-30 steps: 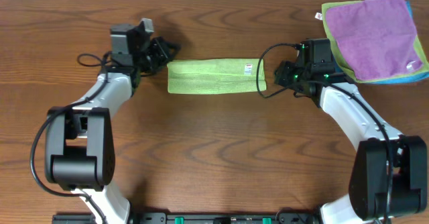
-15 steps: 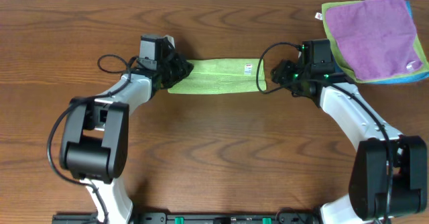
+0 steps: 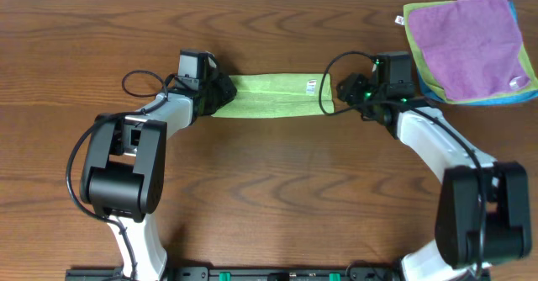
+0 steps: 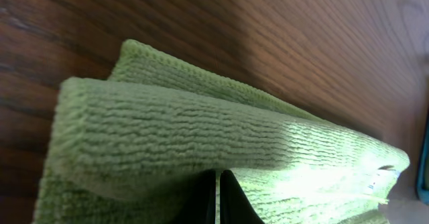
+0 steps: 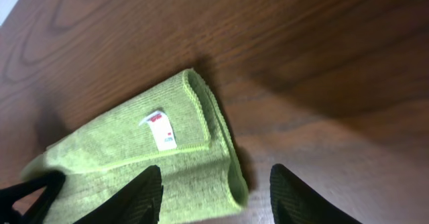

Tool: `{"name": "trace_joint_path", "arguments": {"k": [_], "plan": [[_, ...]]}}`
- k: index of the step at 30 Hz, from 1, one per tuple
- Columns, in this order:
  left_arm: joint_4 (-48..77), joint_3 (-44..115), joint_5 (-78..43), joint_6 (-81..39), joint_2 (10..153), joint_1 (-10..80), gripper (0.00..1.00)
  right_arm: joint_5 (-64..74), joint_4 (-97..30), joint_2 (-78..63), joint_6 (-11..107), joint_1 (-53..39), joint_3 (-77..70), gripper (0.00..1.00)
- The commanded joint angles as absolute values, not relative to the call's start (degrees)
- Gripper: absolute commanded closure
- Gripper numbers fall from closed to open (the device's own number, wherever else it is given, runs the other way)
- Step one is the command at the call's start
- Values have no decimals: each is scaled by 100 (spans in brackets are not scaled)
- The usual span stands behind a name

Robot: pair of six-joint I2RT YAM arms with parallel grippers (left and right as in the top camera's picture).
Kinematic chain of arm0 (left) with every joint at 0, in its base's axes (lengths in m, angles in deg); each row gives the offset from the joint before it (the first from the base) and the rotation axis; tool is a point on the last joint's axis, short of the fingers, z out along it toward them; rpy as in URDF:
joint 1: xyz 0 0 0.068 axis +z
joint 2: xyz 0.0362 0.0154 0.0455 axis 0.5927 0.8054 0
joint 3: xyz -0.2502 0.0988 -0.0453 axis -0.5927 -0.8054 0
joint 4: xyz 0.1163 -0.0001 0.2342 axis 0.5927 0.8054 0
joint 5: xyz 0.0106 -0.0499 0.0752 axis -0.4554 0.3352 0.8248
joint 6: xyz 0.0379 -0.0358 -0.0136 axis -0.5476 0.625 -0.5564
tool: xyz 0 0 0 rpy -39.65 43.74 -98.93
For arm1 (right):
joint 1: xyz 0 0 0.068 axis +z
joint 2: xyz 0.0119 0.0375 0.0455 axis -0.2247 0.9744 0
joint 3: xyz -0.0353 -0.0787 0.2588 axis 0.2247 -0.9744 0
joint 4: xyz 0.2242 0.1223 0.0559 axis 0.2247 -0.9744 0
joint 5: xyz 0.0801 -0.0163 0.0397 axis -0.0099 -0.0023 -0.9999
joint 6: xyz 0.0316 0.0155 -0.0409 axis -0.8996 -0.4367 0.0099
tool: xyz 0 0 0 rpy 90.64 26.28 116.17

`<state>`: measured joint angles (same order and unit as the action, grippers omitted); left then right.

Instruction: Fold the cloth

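A green cloth (image 3: 273,95), folded into a long strip with a white label (image 3: 312,85), lies at the table's top middle. My left gripper (image 3: 220,97) is at its left end, shut; the left wrist view shows the cloth (image 4: 201,137) lifted and curling over my closed fingers (image 4: 218,197). My right gripper (image 3: 340,91) is open just over the cloth's right end; in the right wrist view the folded end (image 5: 167,157) with its label (image 5: 161,129) sits between my spread fingers (image 5: 214,194).
A stack of cloths, purple (image 3: 467,34) on top with green and blue beneath, lies at the table's top right corner, close behind my right arm. Bare wood table (image 3: 277,188) spreads in front of the green cloth.
My left gripper came down, already shut, onto the cloth's left end, bunching that end. My right gripper edged left toward the right end.
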<state>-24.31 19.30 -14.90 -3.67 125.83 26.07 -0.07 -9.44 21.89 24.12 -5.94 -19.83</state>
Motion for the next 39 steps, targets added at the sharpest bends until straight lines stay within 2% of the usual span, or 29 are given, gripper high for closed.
{"name": "trace_joint_path", "arguments": {"k": [1, 27, 32, 33, 36, 39], "plan": [[-2379, 2030, -1295, -498, 12679, 2613, 94, -158, -723, 2576, 2224, -539, -2047, 48], [-2140, 2030, -1269, -496, 12679, 2613, 94, -516, 719, 3756, 1791, -270, -2047, 51], [-2134, 2030, -1354, -496, 12679, 2613, 94, -505, 931, 3918, 1776, -159, -2044, 60], [-2132, 2030, -1356, -496, 12679, 2613, 94, -457, 931, 3929, 1778, -152, -2044, 68], [-2132, 2030, -1363, -496, 12679, 2613, 94, -359, 977, 3935, 1818, -150, -2044, 80], [-2132, 2030, -1374, -496, 12679, 2613, 94, -300, 1126, 3937, 1842, -150, -2044, 84]]}}
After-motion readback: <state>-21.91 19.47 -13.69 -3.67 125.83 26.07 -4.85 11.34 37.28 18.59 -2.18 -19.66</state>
